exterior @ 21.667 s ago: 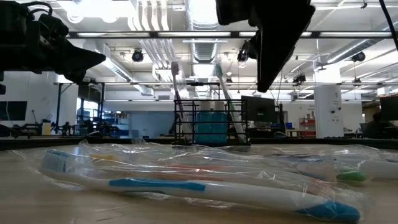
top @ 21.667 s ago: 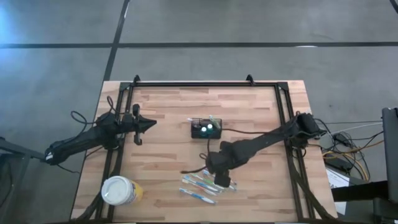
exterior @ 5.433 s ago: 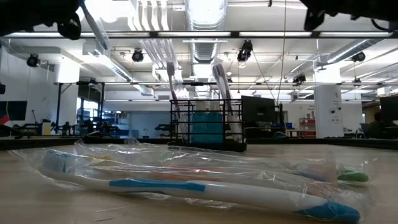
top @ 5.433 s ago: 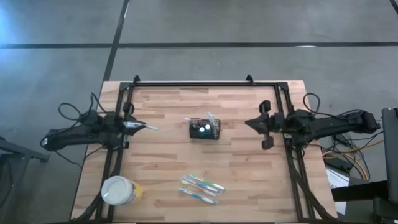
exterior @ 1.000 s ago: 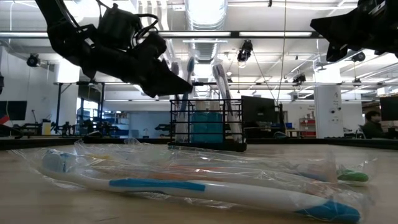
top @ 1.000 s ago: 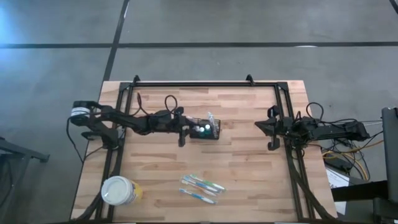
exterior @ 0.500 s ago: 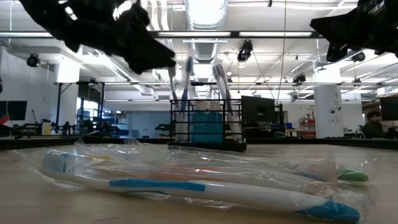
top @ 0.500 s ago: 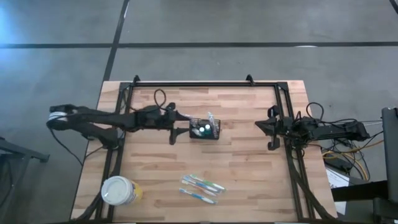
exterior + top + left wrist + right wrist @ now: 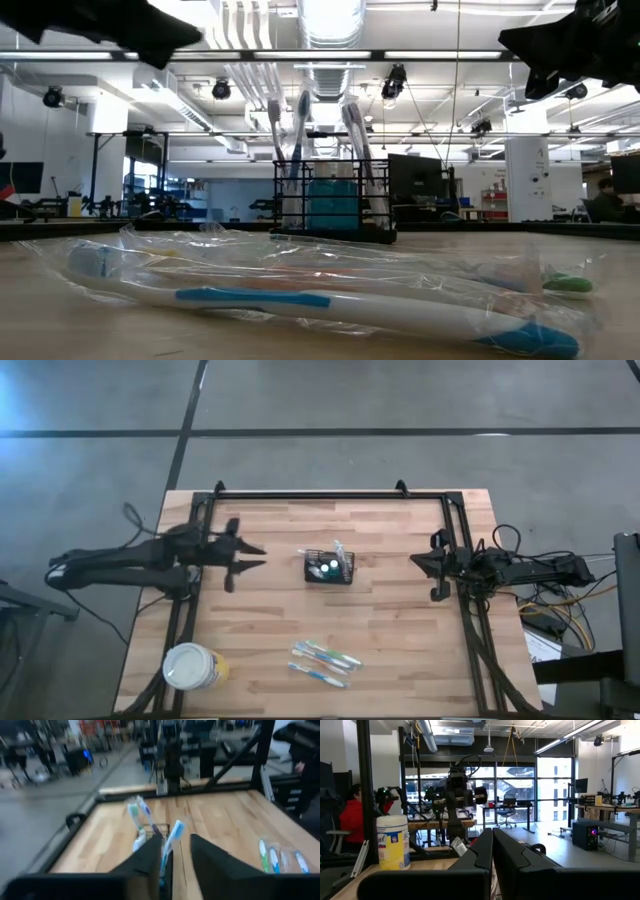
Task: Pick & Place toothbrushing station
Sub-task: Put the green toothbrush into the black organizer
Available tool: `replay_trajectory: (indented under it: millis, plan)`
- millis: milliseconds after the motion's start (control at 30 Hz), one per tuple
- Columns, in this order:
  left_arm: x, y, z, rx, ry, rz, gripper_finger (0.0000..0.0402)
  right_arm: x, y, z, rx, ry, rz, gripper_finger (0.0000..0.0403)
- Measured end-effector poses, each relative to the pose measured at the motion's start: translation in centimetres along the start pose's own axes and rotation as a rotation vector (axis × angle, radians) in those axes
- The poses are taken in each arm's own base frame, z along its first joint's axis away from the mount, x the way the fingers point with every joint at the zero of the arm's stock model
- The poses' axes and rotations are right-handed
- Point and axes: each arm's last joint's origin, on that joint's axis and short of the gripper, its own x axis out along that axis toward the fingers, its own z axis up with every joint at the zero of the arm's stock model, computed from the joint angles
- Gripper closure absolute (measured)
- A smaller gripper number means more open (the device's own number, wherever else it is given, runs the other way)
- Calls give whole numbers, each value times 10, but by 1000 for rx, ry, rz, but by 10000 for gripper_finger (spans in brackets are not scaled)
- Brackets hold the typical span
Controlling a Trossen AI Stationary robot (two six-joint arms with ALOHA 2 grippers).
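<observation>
The toothbrushing station (image 9: 330, 568), a small black wire-mesh basket, stands on its base at the table's middle. Three toothbrushes (image 9: 303, 125) stand upright in it, beside a teal item. My left gripper (image 9: 252, 558) hovers open and empty, left of the basket and well apart from it. In its wrist view the basket (image 9: 150, 832) lies ahead of the two spread fingers (image 9: 150, 862). My right gripper (image 9: 416, 563) waits shut at the table's right edge, raised and pointing toward the middle; its fingers (image 9: 492, 855) lie together.
Plastic-wrapped toothbrushes (image 9: 322, 660) lie near the table's front edge, close to the low camera (image 9: 300, 295). A white-lidded yellowish tub (image 9: 192, 667) stands at the front left. A black frame (image 9: 330, 493) runs round the table. A person in red (image 9: 352, 817) sits beyond the table.
My left gripper has drawn back from the basket toward the table's left edge and has risen, going out of the low view's middle to its top left corner. The basket and the toothbrushes in it have stayed where they were. My right arm has risen and drawn back from the loose toothbrushes to the table's right edge, and its gripper has shut.
</observation>
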Motion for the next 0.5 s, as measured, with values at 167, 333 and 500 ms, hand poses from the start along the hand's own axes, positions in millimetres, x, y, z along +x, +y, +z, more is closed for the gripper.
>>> replay_trajectory:
  millis: [167,333,500]
  plan:
    - [-22,-5,-21,-12,-73,14,391,0,0,0,2,1,0,394]
    - [-34,-8,-37,-1,-135,29,397,0,0,0,1,1,0,394]
    - [-41,-14,-51,72,-239,-75,397,0,0,0,5,2,0,394]
